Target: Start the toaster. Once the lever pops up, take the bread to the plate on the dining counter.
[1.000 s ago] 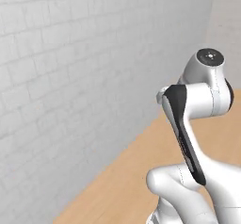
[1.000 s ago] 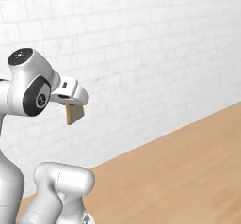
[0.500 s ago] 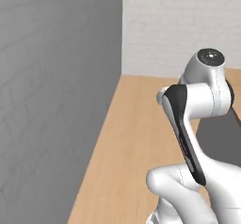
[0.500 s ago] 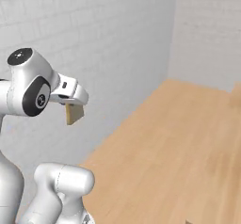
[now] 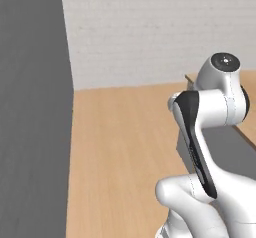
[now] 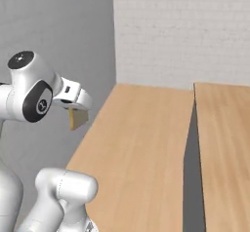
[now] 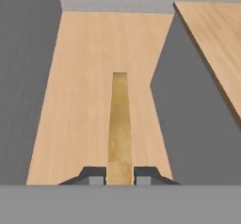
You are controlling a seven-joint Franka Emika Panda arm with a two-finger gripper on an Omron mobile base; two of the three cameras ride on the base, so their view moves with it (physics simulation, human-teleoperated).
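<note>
My gripper (image 6: 75, 109) is shut on the bread (image 6: 77, 119), a pale tan slice that hangs down from the fingers, raised well above the floor. In the hand view the bread (image 7: 119, 124) appears edge-on as a narrow strip between the two dark fingertips (image 7: 96, 175) of the gripper (image 7: 119, 175). The dining counter (image 6: 224, 143) lies to the right, its light-wood top (image 7: 212, 35) resting on a grey base (image 5: 225, 144). The stretch of the top that I see is bare. The toaster and the plate are out of view.
A wood floor (image 5: 125, 147) stretches ahead between a dark grey wall (image 5: 30, 107) on the left and the counter's grey side (image 7: 188, 124) on the right. A white brick wall (image 6: 180, 31) closes the far end.
The whole scene has swung across both base views, so the base has turned; the grey wall, then the counter, have come into sight. The arm's pose and its hold on the bread are unchanged.
</note>
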